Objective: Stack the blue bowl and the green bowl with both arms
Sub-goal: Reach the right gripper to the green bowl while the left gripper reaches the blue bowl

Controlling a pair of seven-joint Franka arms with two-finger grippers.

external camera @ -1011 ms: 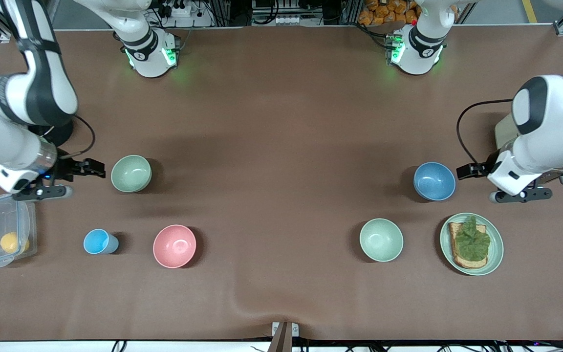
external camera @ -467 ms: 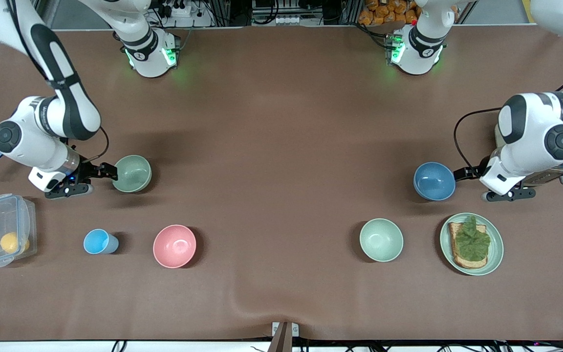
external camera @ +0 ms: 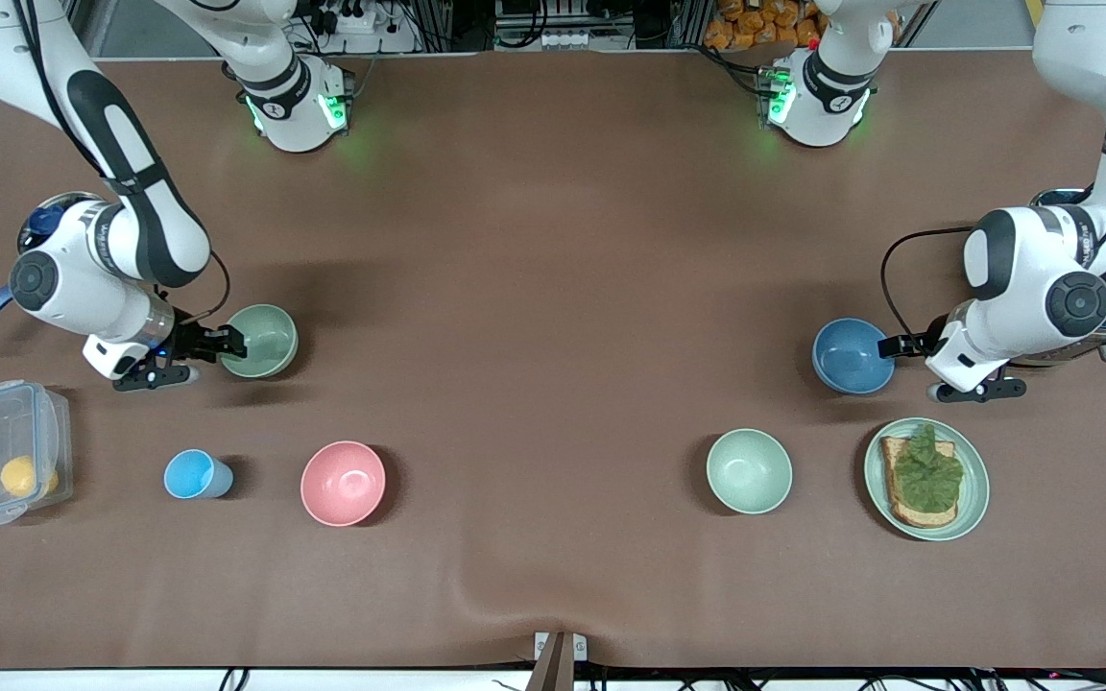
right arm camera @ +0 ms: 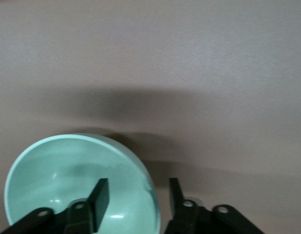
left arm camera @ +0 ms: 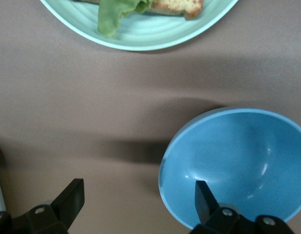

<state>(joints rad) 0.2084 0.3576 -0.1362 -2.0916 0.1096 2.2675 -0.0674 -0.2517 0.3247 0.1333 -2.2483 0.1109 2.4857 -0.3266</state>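
While both grippers' fingers stay spread, the right gripper (external camera: 231, 338) straddles the green bowl (external camera: 265, 341) rim and the left gripper (external camera: 891, 345) straddles the blue bowl (external camera: 851, 355) rim.

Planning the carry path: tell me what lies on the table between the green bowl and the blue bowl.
Nothing: in the front view only bare brown table runs from the green bowl to the blue bowl.

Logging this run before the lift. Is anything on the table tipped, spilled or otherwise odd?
Nothing stands out. The green bowl and blue bowl sit upright and empty, the right gripper and left gripper open across their rims. The toast stays on its plate.
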